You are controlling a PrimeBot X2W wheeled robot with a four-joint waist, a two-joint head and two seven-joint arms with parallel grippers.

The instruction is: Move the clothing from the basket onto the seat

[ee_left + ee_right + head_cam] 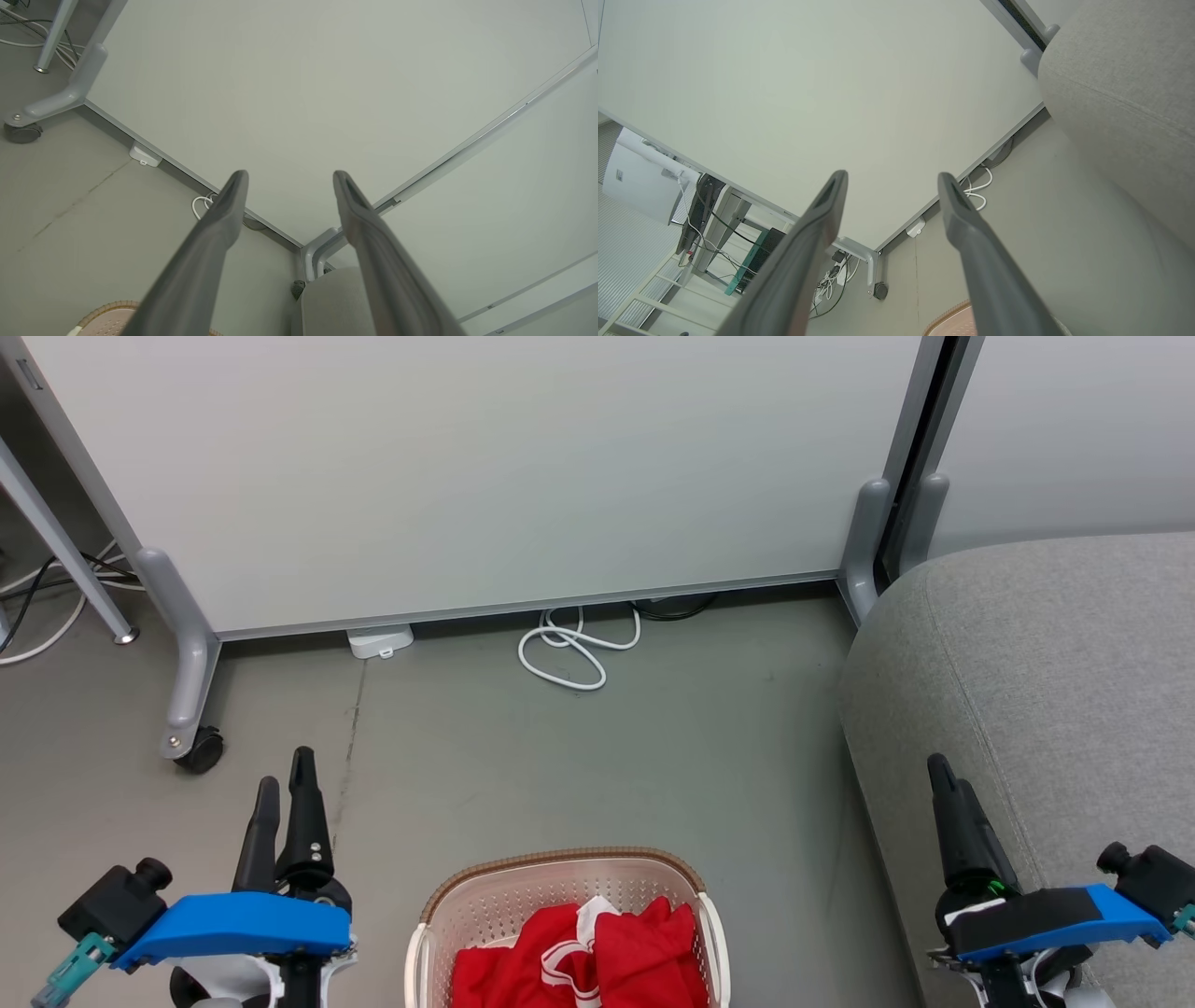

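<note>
Clothing [644,952], where do we find it?
Red, heaped in our one basket [560,856] on the floor [560,756], between the arms.
And our two grippers?
Left gripper [285,770] and right gripper [945,775] point toward the pale panel [467,476], fingers spread, grasping nothing. The right is near the edge of the one grey seat [1046,663].
How many garments?
We cannot tell.
Anything else?
One white cable [569,658], coiled by the panel.

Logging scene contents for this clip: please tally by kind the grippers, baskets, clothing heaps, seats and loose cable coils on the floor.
grippers: 2, the left gripper and the right gripper, both open
basket: 1
clothing heap: 1, red, in the basket; separate garments cannot be counted
seat: 1
white cable coil: 1
Total: 6
</note>
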